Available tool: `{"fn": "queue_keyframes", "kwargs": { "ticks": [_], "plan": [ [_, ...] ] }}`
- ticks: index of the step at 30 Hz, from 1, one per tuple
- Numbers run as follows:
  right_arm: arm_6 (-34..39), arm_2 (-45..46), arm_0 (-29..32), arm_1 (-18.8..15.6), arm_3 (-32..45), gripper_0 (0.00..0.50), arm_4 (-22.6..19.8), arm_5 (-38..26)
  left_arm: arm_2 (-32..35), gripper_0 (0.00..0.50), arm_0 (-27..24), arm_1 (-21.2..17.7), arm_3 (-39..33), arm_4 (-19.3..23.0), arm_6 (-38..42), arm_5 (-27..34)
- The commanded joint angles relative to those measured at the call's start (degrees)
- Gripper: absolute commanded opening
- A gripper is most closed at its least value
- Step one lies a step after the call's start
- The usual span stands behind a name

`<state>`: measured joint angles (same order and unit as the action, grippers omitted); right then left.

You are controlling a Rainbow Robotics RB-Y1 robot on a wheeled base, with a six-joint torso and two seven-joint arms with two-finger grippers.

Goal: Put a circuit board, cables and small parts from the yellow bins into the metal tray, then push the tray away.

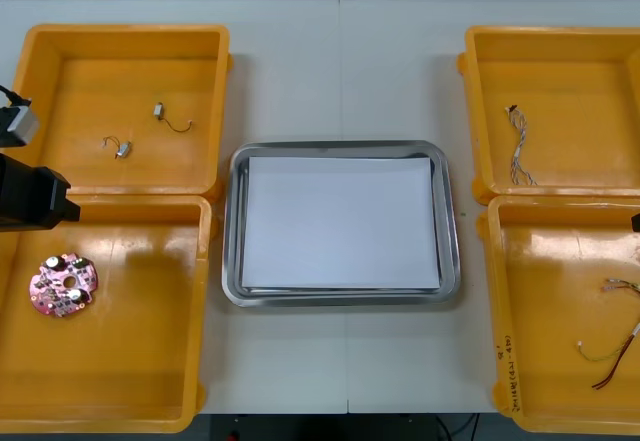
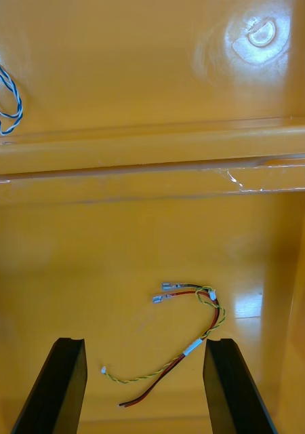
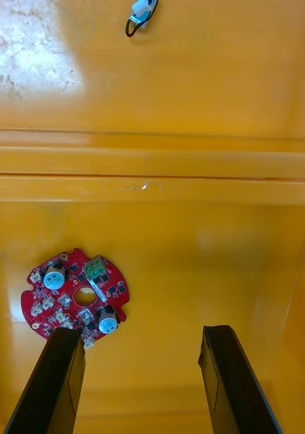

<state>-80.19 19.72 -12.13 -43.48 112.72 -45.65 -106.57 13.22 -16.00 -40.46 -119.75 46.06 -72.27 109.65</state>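
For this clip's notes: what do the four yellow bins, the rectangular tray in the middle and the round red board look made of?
Yellow bins: probably moulded plastic, glossy; soft glare and rounded rims. Rectangular tray: metal, its shiny rim mirror-like; the white sheet inside looks like matte paper, uncertain. Round red circuit board: likely rigid laminate with a red coating, carrying small cylindrical components.

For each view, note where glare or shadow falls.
Front view: a soft shadow lies in the near left yellow bin. Right wrist view: a glare patch on the far right bin, another by the red and yellow cable. Left wrist view: whitish glare on the far left bin.
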Motion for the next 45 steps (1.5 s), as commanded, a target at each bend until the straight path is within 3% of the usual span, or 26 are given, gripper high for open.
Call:
{"fn": "queue_keyframes", "kwargs": {
  "ticks": [1, 45],
  "plan": [
    [1.2, 1.7, -1.1, -2.0, 0.4, 0.5, -0.3, -0.3, 1.6, 0.5, 0.5, -1.1, -1.6, 0.4, -5.4, 0.4],
    [1.2, 1.7, -1.1, -2.0, 0.4, 0.5, -0.3, -0.3, 1.6, 0.5, 0.5, -1.1, -1.6, 0.4, -5.4, 0.4]
  ]
}}
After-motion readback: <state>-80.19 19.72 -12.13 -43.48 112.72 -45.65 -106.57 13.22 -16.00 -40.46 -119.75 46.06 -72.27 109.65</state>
